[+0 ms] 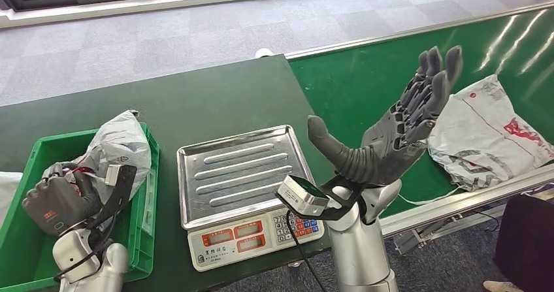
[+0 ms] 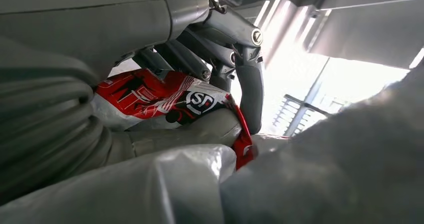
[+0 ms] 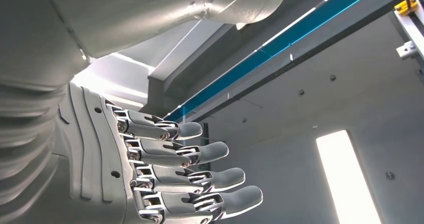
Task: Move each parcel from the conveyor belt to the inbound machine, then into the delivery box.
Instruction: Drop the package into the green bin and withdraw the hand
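Head view. The left robot hand sits low inside the green plastic delivery box at the near left of the dark green counter, its fingers curled around a grey plastic parcel bag with red-and-white printing that rests in the box (the left wrist view shows the fingers wrapped over the bag's red print). The right robot hand is raised over the near edge of the green conveyor belt, palm up, fingers spread apart and holding nothing; its straight fingers show in the right wrist view. A second white plastic parcel bag with red markings lies on the belt, just right of the raised hand. Between box and belt stands the white inbound scale with a ribbed steel tray and red displays.
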### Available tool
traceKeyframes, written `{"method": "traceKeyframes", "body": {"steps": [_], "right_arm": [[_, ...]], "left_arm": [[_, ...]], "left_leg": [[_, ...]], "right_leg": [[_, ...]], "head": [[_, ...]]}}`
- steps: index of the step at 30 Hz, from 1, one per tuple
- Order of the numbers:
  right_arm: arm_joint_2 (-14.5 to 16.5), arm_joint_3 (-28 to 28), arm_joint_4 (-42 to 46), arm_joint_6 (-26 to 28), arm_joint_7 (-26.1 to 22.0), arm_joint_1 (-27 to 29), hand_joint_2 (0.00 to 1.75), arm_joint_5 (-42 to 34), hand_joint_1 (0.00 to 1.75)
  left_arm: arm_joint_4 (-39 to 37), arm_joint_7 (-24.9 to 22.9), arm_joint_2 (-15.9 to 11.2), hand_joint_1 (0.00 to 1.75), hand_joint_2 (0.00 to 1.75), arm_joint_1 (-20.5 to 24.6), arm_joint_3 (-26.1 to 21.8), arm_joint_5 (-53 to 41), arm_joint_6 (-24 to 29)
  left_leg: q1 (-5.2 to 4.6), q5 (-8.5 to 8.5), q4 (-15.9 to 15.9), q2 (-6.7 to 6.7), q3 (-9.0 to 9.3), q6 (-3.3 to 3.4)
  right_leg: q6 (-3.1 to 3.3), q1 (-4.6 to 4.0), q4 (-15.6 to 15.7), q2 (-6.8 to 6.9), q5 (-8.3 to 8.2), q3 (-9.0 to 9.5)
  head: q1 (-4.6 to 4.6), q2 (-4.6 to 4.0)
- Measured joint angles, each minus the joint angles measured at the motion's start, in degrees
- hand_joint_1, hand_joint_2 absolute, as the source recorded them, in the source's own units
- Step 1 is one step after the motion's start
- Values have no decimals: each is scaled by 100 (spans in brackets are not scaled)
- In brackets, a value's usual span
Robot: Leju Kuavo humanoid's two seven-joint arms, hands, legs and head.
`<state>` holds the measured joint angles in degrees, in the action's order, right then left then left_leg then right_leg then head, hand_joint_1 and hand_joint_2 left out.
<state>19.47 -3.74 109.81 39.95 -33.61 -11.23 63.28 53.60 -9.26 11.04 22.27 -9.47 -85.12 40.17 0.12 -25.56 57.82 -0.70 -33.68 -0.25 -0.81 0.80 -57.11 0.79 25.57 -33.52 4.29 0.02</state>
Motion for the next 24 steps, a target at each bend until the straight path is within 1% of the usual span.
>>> {"method": "traceKeyframes", "body": {"steps": [3, 4, 7, 8, 10, 13, 15, 17, 18, 19, 22, 24], "right_arm": [[0, 0, 19, 0, 48, 1, 175, 52, 0], [0, 0, 21, 0, 67, 1, 175, 71, 0], [0, 0, 28, 0, 143, 3, 175, 134, 0], [0, 0, 37, 0, 161, 4, 175, 150, 0], [0, 0, 59, 0, 176, 7, 175, 160, 0], [0, 0, 72, 0, 156, 11, 175, 150, 0], [0, -1, 72, 0, 144, 11, 175, 148, 0], [0, -2, 72, 0, 131, 11, 175, 132, 0], [0, -2, 72, 0, 116, 11, 175, 115, 0], [0, -2, 72, 0, 94, 11, 175, 91, 0], [0, -2, 71, 0, 14, 9, 175, 21, 0], [0, -2, 69, 0, -25, 8, 175, -16, 0]], "left_arm": [[-48, -189, -50, 175, 175, 29, -172, -5, 0], [-88, -260, -61, 147, 175, 53, -223, -9, 0], [-164, -329, -84, 16, 175, 96, -385, 16, 0], [-136, -272, -84, 0, 175, 78, -442, 58, 0], [35, -4, -65, 0, 175, -24, -565, 241, 1], [489, 637, 47, 0, 175, -236, -807, 657, 4], [734, 870, 127, 0, 175, -311, -956, 802, 7], [933, 1121, 192, 0, 87, -360, -1077, 977, 7], [1050, 1411, 250, 0, 44, -375, -1172, 1129, 7], [1174, 1803, 324, 0, 0, -380, -1307, 1332, 7], [1519, 3048, 538, 0, 0, -351, -1789, 2109, 7], [1712, 3658, 624, 0, 0, -313, -2081, 2624, 7]], "left_leg": [[0, 3, -4, 4, 5, 0], [0, 4, -5, 6, 8, 1], [0, 6, -8, 9, 16, 2], [0, 8, -8, 8, 17, 0], [1, 12, -9, 4, 16, -3], [3, 21, -8, -4, 2, -4], [2, 24, -8, -3, -3, -3], [2, 24, -7, -2, -5, -3], [2, 24, -7, -1, -7, -3], [2, 24, -7, 0, -8, -3], [2, 20, -7, -1, -12, -3], [2, 18, -7, -3, -14, -4]], "right_leg": [[1, 1, 0, 6, 1, 7], [2, 1, 0, 9, 2, 11], [2, 1, 0, 14, 3, 21], [3, 1, 0, 13, 3, 22], [8, -1, 0, 7, -3, 15], [14, -2, 0, -1, -14, -4], [14, -2, -1, 1, -15, -7], [13, -2, 0, 1, -16, -8], [13, -2, 0, 2, -16, -9], [13, -2, 0, 2, -16, -9], [13, -1, 0, 0, -15, -14], [13, -1, 0, -2, -14, -18]], "head": [[0, -1], [1, -1], [0, -1], [0, -1], [-1, 0], [0, 0], [0, 0], [-1, 0], [-1, 0], [-1, 0], [1, 0], [1, 0]]}}
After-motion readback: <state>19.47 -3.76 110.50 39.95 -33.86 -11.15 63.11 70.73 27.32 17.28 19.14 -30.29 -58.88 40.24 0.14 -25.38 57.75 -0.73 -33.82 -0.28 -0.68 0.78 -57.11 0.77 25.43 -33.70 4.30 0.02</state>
